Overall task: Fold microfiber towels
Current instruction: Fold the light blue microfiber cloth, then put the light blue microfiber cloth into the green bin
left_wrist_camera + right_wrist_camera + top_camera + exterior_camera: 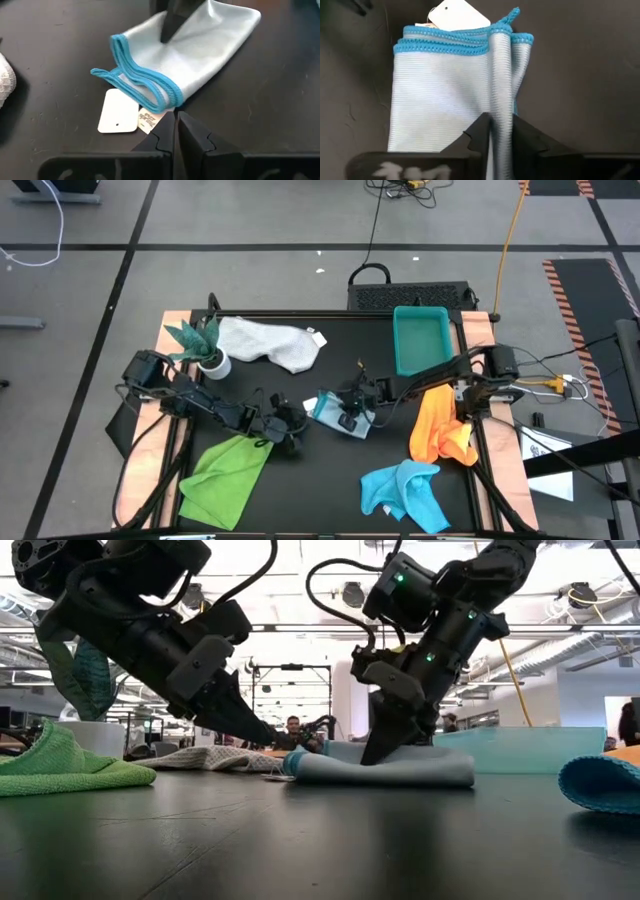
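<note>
Pale blue towel [445, 85]: I see it folded at table centre.
Tags [118, 112]: blank white one; smaller one's print unreadable.
Right gripper [500, 135]: pinching a towel ridge.
Left gripper [176, 131]: fingers together, beside the tags.

Teal tray [420, 340] at table's back edge (plant [198, 345] opposite).

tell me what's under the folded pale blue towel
Only the black table shows around the pale blue towel, with a white tag poking out at its blue-trimmed edge. The right gripper has a ridge of it between its fingers. Anything beneath is covered.
</note>
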`<action>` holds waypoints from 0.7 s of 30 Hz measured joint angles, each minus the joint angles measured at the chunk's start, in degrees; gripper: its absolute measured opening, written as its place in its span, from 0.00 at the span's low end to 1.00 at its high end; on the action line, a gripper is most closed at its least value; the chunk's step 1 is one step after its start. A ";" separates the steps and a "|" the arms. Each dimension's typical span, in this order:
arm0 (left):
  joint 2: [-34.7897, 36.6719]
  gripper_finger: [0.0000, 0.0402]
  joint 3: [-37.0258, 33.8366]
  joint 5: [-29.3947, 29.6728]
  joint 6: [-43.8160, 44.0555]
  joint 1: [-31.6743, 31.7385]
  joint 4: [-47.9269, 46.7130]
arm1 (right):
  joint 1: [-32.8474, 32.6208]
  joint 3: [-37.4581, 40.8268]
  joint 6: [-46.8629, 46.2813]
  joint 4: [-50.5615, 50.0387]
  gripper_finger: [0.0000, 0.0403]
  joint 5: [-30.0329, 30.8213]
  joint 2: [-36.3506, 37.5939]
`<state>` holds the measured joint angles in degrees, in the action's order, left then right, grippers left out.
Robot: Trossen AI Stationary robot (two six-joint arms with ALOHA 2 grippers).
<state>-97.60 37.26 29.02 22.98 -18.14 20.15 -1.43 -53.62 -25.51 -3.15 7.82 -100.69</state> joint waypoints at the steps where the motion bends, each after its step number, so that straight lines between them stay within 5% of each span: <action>1: 0.00 0.06 0.00 0.00 -0.02 -0.05 0.11 | 0.11 0.02 0.44 -0.14 0.17 0.04 0.48; 13: 0.00 0.06 0.00 -0.13 -0.46 -0.70 1.61 | 0.32 0.94 -2.18 -5.21 0.44 0.04 6.42; 21: 0.00 0.06 0.00 -0.23 -1.90 -1.13 3.81 | 1.05 10.79 -3.79 10.63 0.47 -2.84 4.02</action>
<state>-97.60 37.26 28.78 21.08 -19.27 23.97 -0.38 -42.83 -29.30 7.48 4.98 -96.67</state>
